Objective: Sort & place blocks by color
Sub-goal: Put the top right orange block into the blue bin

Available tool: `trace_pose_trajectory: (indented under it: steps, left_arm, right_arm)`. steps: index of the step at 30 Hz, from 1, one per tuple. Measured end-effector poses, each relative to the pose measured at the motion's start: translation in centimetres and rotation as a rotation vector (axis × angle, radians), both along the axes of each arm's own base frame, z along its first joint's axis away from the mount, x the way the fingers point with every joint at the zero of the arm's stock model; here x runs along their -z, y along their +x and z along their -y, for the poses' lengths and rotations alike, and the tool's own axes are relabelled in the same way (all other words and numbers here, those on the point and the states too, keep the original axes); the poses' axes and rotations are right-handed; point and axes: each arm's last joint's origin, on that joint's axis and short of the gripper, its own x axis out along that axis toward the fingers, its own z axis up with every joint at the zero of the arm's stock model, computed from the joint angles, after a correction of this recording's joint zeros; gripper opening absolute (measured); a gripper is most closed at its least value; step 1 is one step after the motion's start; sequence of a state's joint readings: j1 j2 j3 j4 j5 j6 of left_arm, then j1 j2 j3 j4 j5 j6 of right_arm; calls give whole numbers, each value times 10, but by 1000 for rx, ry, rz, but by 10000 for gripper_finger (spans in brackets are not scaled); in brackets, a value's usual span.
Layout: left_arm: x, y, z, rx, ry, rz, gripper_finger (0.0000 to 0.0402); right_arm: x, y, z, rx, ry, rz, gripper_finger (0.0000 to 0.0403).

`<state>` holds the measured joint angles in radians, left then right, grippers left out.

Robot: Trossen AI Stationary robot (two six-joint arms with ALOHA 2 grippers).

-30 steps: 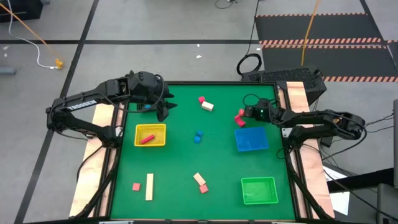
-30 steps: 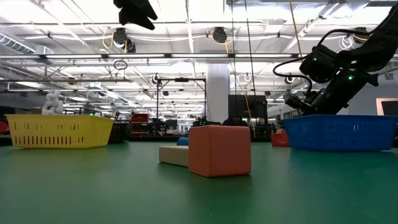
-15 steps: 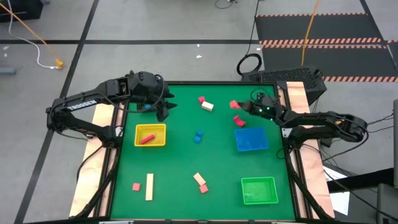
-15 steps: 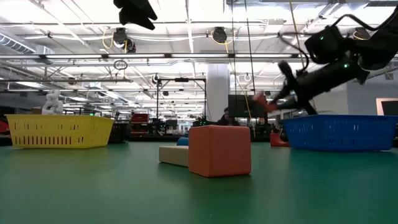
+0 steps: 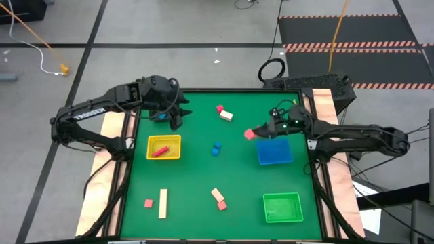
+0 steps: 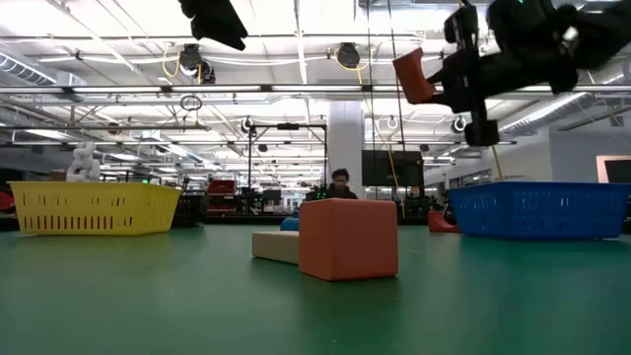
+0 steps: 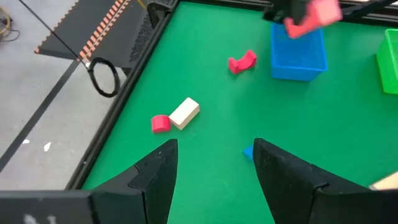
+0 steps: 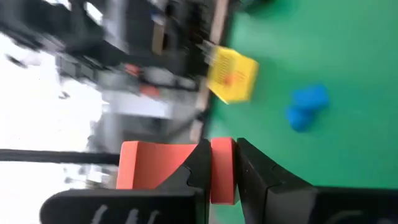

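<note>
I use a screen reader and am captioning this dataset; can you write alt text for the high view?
The right gripper holds a red block above the green table, beside the blue tray. The left gripper hangs open near the yellow tray; other blocks lie scattered.

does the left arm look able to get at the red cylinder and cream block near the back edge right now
Probably yes. The left gripper hangs open and empty above the mat, and bare green lies between it and the red cylinder touching the cream block. The right gripper, shut on a red block, is off to the side.
</note>
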<state>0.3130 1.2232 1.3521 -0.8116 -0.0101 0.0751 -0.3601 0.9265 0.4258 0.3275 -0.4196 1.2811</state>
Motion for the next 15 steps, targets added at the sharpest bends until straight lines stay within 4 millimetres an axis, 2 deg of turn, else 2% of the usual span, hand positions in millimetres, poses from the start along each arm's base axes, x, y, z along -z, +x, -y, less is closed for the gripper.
trace_pose_trajectory:
  steps: [3,7,15]
  left_arm:
    - [0,-2,-5,-8,18,-6,212]
    - [0,-4,-11,-12,43,-15,212]
    - [0,-7,-18,-47,39,-14,212]
  right_arm:
    - [-13,2,-6,-47,-95,-208,32]
    - [-19,-6,-10,-61,-184,-501,32]
    - [-4,-18,-19,-54,-142,-770,32]
